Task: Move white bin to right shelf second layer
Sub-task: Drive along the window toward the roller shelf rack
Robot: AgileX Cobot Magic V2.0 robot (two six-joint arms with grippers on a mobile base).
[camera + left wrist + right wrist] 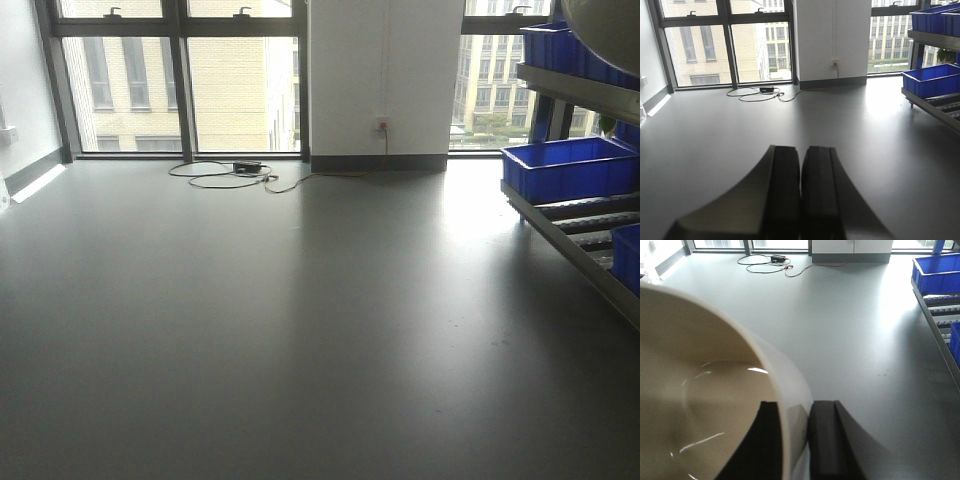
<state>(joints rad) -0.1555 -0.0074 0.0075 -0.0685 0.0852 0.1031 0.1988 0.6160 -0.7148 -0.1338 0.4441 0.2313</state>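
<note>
The white bin [700, 390] fills the left of the right wrist view, its glossy cream inside facing me. My right gripper [797, 405] is shut on its rim, with one finger inside and one outside the wall. The bin's rounded base [612, 28] shows in the front view's top right corner, held high beside the right shelf. That shelf has a sloping level with roller rails [598, 215] and a steel level [580, 92] above it; which one is the second layer I cannot tell. My left gripper [801, 149] is shut on nothing, out over bare floor.
Blue crates stand on the shelf: one on the roller level [568, 168], another at its near end [627, 258], more on the upper level [560, 45]. A cable and power brick [245, 170] lie on the grey floor by the windows. A white pillar [385, 75] stands at the back.
</note>
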